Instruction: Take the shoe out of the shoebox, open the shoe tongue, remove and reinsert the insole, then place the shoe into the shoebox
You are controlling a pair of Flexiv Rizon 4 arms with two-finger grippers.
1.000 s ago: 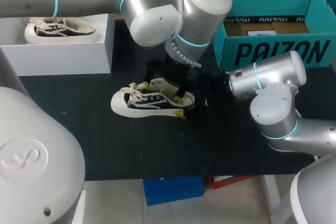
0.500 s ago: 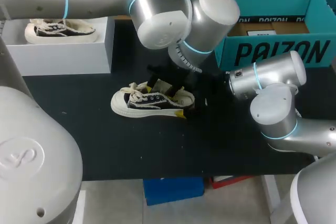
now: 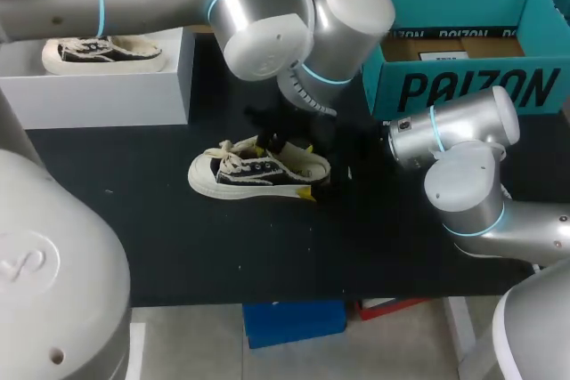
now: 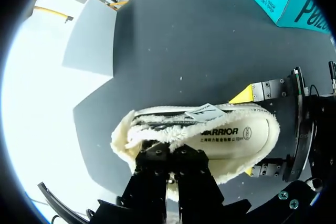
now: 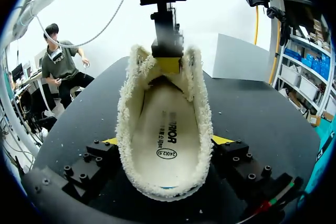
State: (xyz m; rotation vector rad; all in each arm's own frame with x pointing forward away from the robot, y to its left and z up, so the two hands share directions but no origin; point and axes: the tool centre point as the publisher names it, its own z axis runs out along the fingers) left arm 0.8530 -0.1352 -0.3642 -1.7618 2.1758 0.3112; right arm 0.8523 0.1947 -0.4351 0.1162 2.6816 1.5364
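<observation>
**Task progress, mid-sequence.** The shoe (image 3: 254, 171) is out of the shoebox (image 3: 463, 86) and lies on its sole on the black worktop (image 3: 267, 246), toe toward the left arm's side, well apart from the box.

The right gripper (image 5: 165, 142) straddles the heel, and its fingers (image 5: 223, 140) stand low at both sides of it, below the fleece collar. The left gripper (image 5: 168, 65) comes down into the front of the opening. Its fingers are drawn together, apparently pinching the tongue (image 4: 202, 113).

The insole (image 4: 236, 137) lies flat inside the shoe. The step in hand therefore appears to be opening the tongue. Lifting out and refitting the insole, and returning the shoe to the box, seem still to come. Whether the insole has already been out cannot be told.

**Surroundings.** A second shoe (image 3: 102, 49) rests on a white block (image 3: 98, 86) at the left. The left arm's bulky wrist hangs between the shoe and the shoebox, and the right arm's elbow stands before the box front. Both would likely crowd the return path.
</observation>
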